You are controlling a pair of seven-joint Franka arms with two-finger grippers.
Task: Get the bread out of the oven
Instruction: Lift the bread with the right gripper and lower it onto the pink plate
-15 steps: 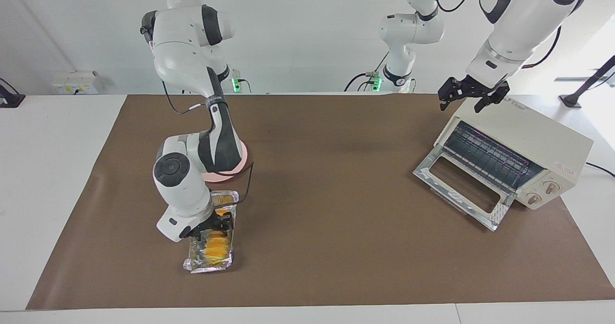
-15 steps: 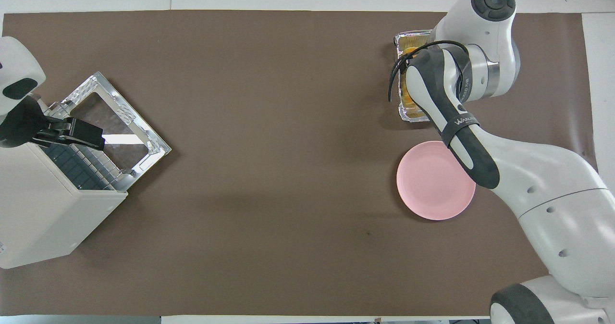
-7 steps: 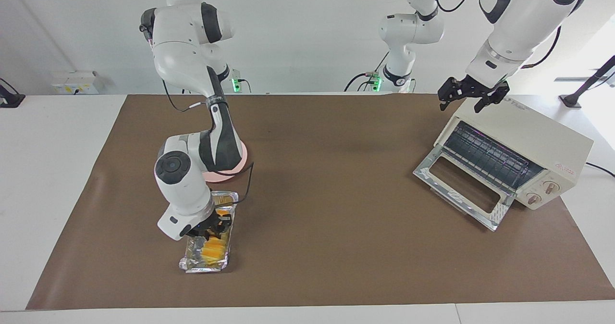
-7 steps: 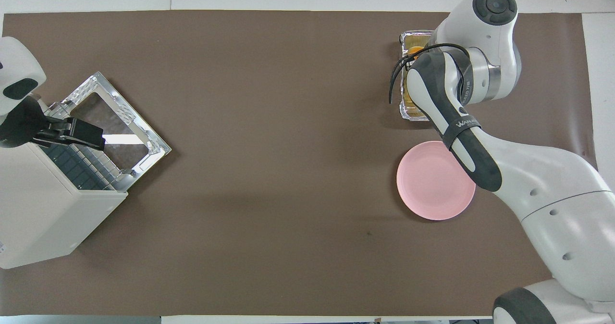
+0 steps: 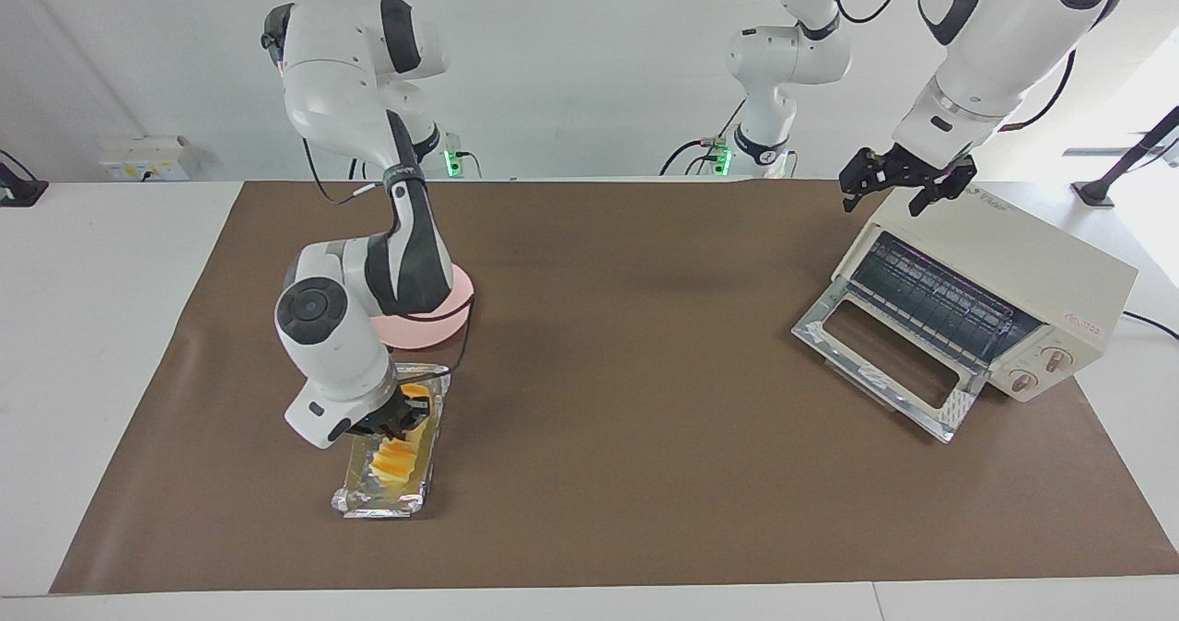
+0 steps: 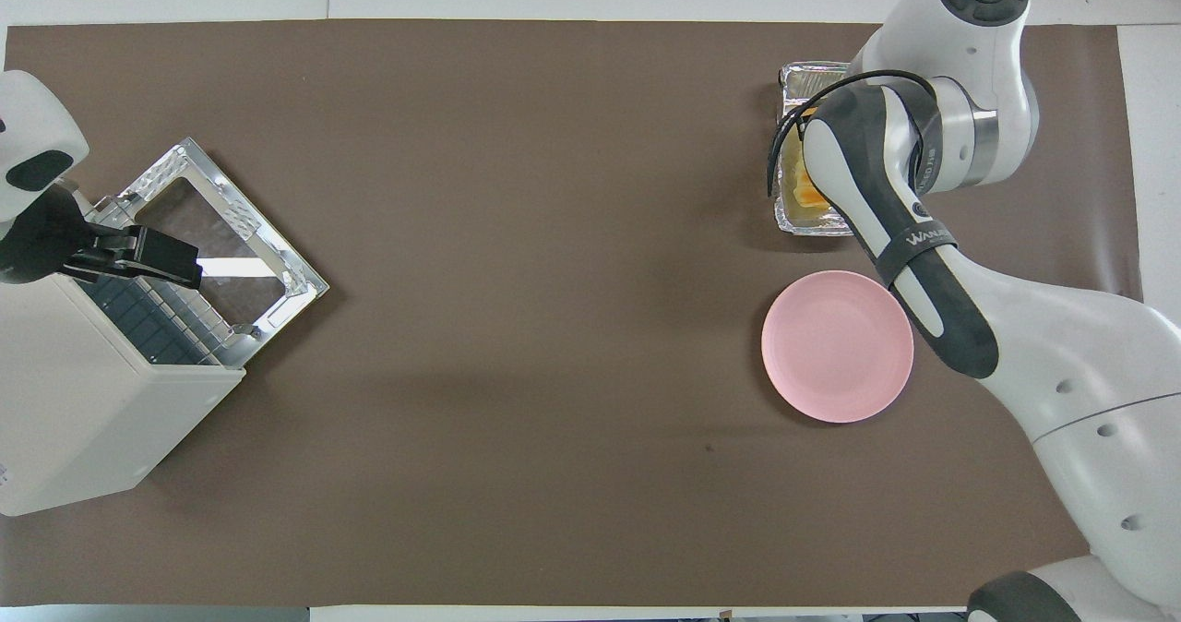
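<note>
The bread (image 5: 396, 458), a golden-yellow ridged loaf, lies in a crinkled foil tray (image 5: 379, 499) toward the right arm's end of the table. My right gripper (image 5: 406, 413) reaches down into the tray and is shut on the bread near its middle. In the overhead view the arm covers that gripper, and only a sliver of bread (image 6: 809, 196) and the tray's rim (image 6: 812, 227) show. The cream oven (image 5: 1013, 252) stands at the left arm's end with its glass door (image 5: 834, 345) dropped open and its rack bare. My left gripper (image 5: 889, 188) waits open over the oven's top edge.
A round pink plate (image 6: 835, 345) lies on the brown mat, nearer to the robots than the foil tray. The oven's open door (image 6: 277, 262) juts out over the mat. A third arm stands at the back of the table.
The right gripper has closed on the bread. The foil tray has slid and turned a little toward the right arm's end of the table with it. The left arm has not moved.
</note>
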